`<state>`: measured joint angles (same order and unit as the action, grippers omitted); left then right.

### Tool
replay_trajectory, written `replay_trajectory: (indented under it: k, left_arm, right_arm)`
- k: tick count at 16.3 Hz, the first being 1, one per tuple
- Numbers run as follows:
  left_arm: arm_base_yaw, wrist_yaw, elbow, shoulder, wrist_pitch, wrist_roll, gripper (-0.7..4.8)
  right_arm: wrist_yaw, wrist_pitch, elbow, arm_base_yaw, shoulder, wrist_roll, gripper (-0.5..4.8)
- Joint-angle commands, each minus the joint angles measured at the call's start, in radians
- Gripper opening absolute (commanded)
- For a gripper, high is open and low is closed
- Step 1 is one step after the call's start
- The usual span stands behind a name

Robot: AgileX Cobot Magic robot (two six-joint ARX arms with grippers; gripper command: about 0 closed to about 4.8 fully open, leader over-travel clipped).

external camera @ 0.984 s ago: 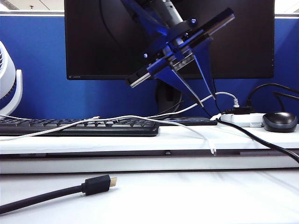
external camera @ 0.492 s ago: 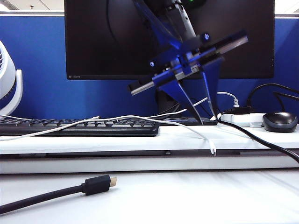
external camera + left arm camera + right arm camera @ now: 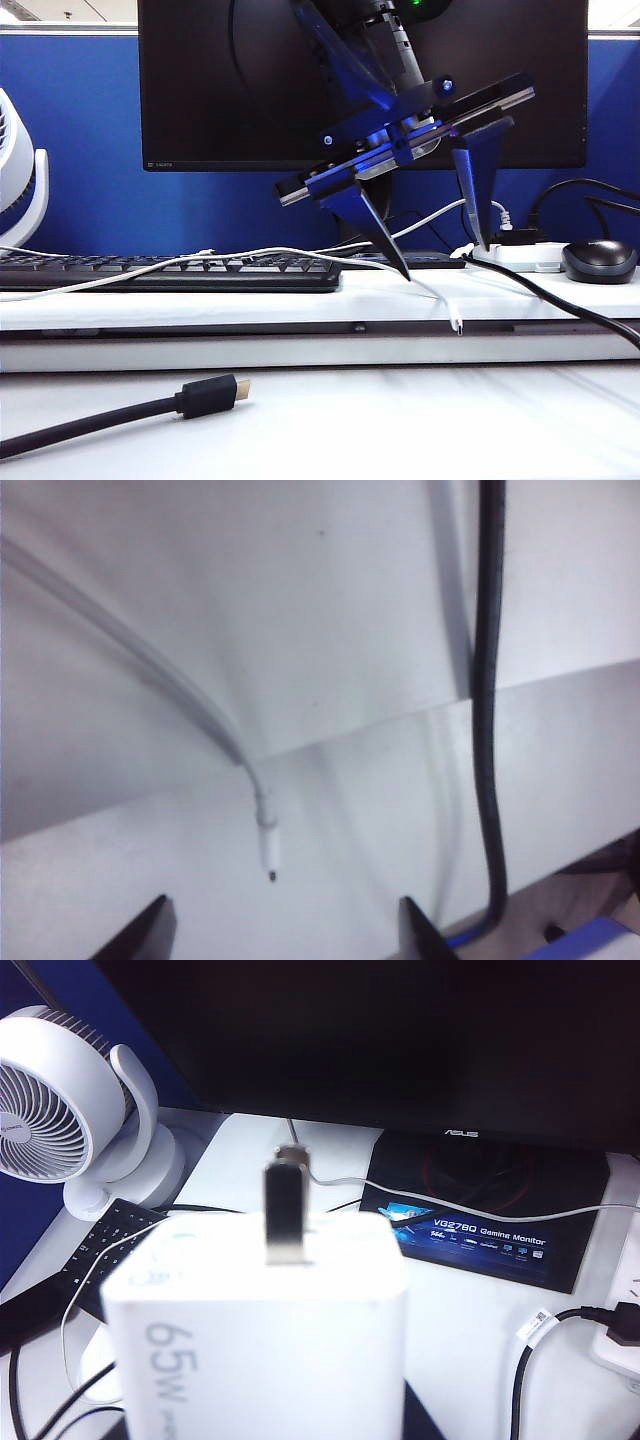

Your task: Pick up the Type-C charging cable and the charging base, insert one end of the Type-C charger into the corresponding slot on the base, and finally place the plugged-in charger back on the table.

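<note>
We are seeing the left end effector (image 3: 447,262) hanging over the shelf step of the table (image 3: 300,420), in front of the monitor (image 3: 200,90), its jaws spread wide and holding nothing. The cable (image 3: 300,253) is lying across the keyboard (image 3: 170,272) and draping over the step edge, its plug (image 3: 270,857) dangling free just beyond the fingertips (image 3: 150,930); fingertips and plug are apart. A black cord (image 3: 487,730) is running alongside over the step. In the right wrist view we are looking at the base (image 3: 260,1330), marked 65W, filling the foreground close to the camera with its prong up. The right end effector's jaws are holding the base. A fan (image 3: 70,1110) is standing beside the monitor.
</note>
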<state>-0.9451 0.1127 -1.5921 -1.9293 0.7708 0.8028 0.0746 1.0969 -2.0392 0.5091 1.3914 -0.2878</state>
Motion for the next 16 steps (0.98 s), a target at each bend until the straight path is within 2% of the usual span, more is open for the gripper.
replay_trajectory:
  k: [1,16]
  left_arm:
    - [-0.02,-0.004,-0.001,-0.023,-0.01,0.002,2.86]
    - [-0.025,-0.023,-0.001,-0.085,-0.069,0.021,2.77]
  right_arm:
    - [0.003,-0.031,-0.006,0.001,-0.007,0.0,-0.06]
    - [0.006,-0.03,-0.006,0.001,-0.008,0.0,-0.06]
